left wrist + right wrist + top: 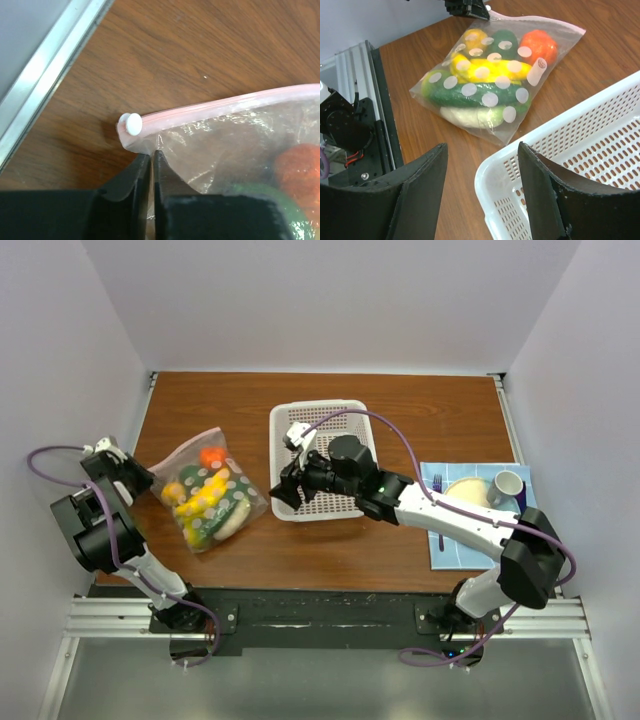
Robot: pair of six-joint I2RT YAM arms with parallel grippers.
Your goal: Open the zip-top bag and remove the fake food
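Note:
The zip-top bag (207, 490) lies on the table's left half, clear with white dots and a pink zip strip. It holds the fake food (205, 495): an orange piece, a yellow banana, green ones and a whitish piece. My left gripper (140, 480) is shut on the bag's corner (150, 150), just below the white zip slider (133, 123). My right gripper (283, 490) is open and empty above the near-left corner of the white basket (330, 420). The bag also shows in the right wrist view (492, 75), beyond the open jaws.
A blue mat (480, 510) at the right holds a beige plate (465, 490), a purple fork (437, 485) and a grey cup (503, 487). A metal rail (45, 85) runs along the table's left edge. White walls enclose the table.

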